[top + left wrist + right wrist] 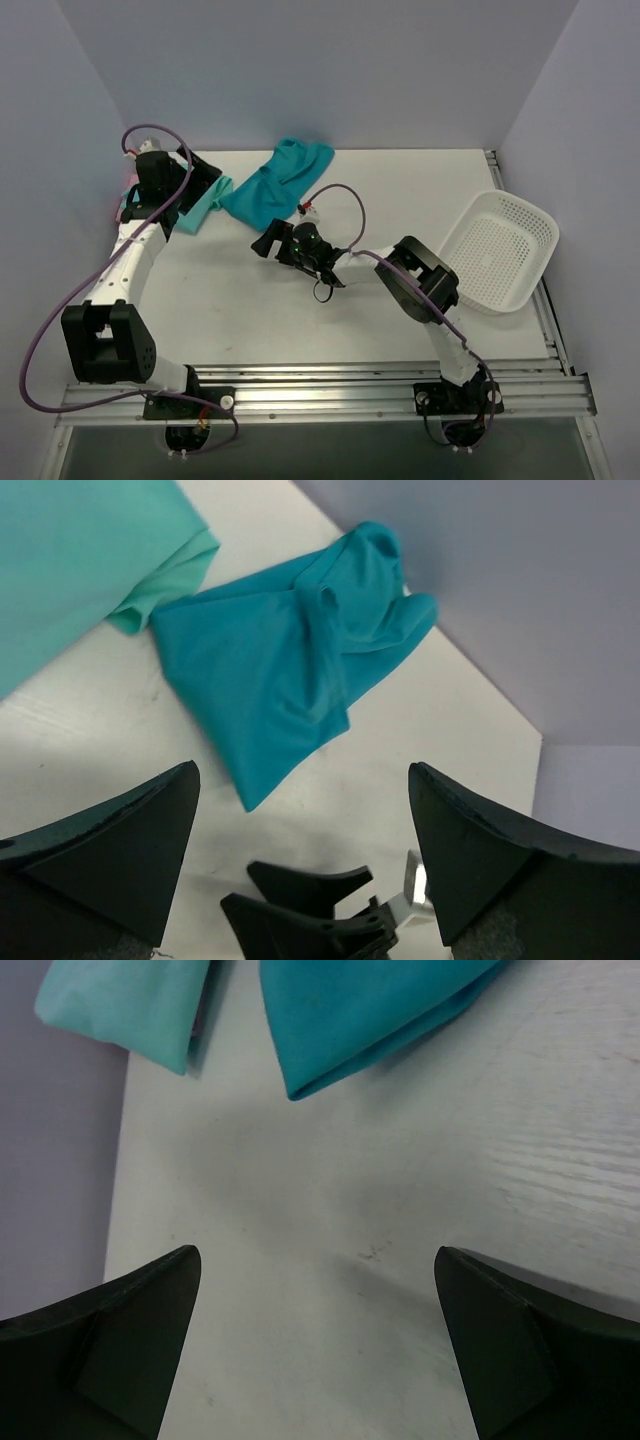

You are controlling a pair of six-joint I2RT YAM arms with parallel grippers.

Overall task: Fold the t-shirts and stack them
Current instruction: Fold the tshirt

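Note:
The deep teal t-shirt (278, 178) lies crumpled at the back middle of the table, its top edge against the rear wall. The mint t-shirt (200, 212) lies flatter to its left, partly under my left arm. A sliver of the pink t-shirt (129, 186) shows by the left wall. My left gripper (210, 182) hovers open over the mint shirt's edge. In the left wrist view the teal shirt (290, 670) and mint shirt (80, 560) lie ahead of the left gripper (302, 775). My right gripper (268, 238) is open just in front of the teal shirt (370, 1010), over bare table (318, 1255).
A white perforated basket (500, 250) rests tilted at the table's right edge. Purple walls close the back and both sides. The right gripper's fingers (310, 910) show low in the left wrist view, close to the left gripper.

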